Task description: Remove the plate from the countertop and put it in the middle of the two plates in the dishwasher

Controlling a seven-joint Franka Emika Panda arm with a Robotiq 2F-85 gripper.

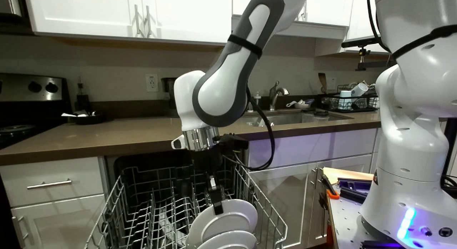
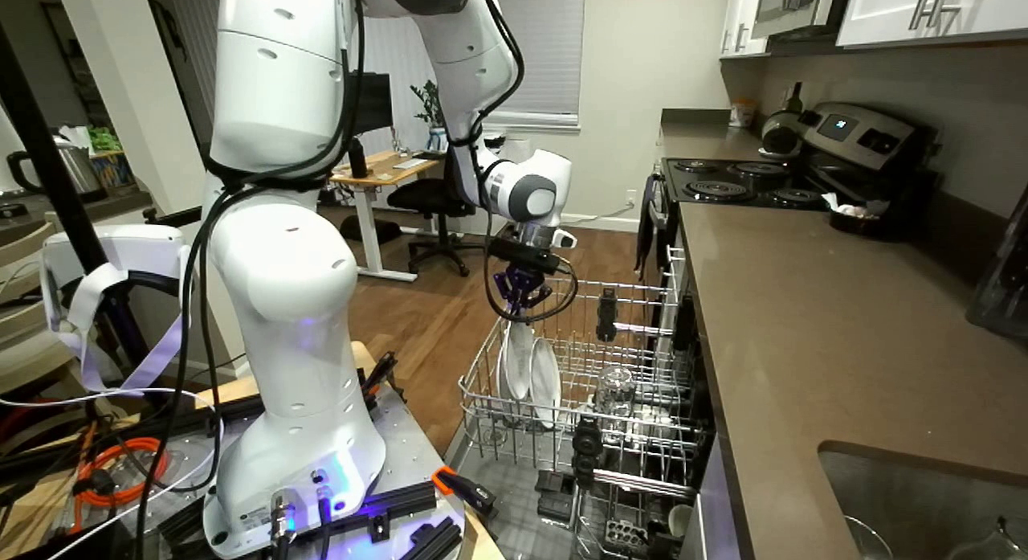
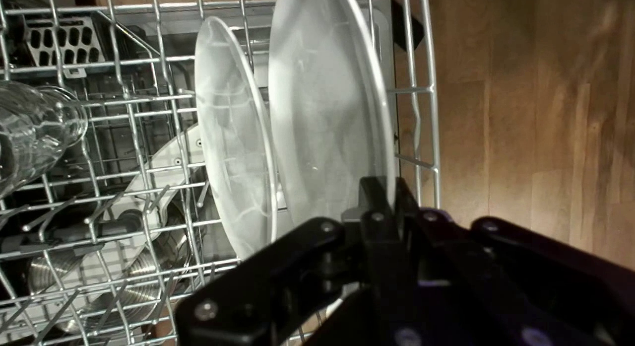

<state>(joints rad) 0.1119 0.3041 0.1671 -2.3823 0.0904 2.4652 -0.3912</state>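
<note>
My gripper (image 3: 387,192) is shut on the rim of a white plate (image 3: 327,103), one black finger on each side. This plate stands almost upright in the wire rack (image 2: 642,285) of the pulled-out dishwasher (image 1: 150,159). In an exterior view the gripper (image 2: 522,304) is directly above the held plate (image 2: 520,359). Of the two plates, one (image 2: 546,387) stands on the side toward the countertop (image 2: 803,327), apart from the held one at the top. On the outer side a slim part of another plate (image 2: 503,375) shows, mostly hidden.
A clear glass (image 3: 34,132) lies in the rack on the countertop side. Rows of upright tines (image 1: 153,213) fill the rack beside the plates. Below it, a lower rack holds a perforated basket (image 2: 626,534). The robot's base table (image 2: 401,455) stands close to the rack.
</note>
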